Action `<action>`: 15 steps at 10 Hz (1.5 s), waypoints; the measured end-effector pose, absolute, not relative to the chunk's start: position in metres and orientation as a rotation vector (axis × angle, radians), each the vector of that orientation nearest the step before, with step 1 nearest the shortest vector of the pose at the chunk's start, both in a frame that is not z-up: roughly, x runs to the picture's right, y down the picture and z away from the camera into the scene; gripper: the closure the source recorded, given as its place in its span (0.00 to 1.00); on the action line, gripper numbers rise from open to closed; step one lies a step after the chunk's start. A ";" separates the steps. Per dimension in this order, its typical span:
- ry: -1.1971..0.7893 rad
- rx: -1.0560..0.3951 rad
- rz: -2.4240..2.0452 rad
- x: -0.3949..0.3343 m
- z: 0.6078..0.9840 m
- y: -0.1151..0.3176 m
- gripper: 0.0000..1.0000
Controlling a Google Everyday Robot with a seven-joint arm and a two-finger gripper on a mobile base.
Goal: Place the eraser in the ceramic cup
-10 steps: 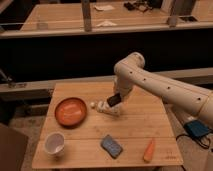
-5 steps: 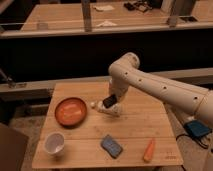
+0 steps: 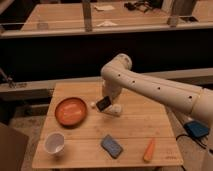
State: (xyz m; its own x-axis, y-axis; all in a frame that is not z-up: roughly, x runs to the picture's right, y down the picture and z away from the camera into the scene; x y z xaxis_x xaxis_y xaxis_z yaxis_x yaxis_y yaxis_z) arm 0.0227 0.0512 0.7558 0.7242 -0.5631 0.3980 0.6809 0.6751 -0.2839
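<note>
My gripper (image 3: 104, 103) hangs low over the middle of the wooden table (image 3: 137, 125), at the end of the white arm (image 3: 150, 87) that reaches in from the right. It is shut on the eraser (image 3: 103, 104), a small black block tilted at its tip, just right of the orange plate. The ceramic cup (image 3: 54, 143), white and round, stands upright near the table's front left corner, well down and left of the gripper.
An orange plate (image 3: 70, 110) lies left of the gripper. A white tube (image 3: 114, 110) lies just under the gripper's right side. A blue-grey block (image 3: 112, 146) and an orange carrot-shaped thing (image 3: 149, 149) lie near the front edge. A dark counter runs behind the table.
The arm has moved a little to the left, carrying the black eraser toward the orange plate. Nothing else on the table has moved.
</note>
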 end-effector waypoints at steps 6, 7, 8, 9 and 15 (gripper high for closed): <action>-0.308 -0.422 -0.791 -0.018 0.745 0.063 0.99; -0.306 -0.420 -0.800 -0.017 0.743 0.064 0.99; -0.308 -0.416 -0.820 -0.023 0.741 0.065 0.99; -0.308 -0.414 -0.839 -0.034 0.739 0.066 0.99; -0.305 -0.404 -0.920 -0.076 0.726 0.067 0.99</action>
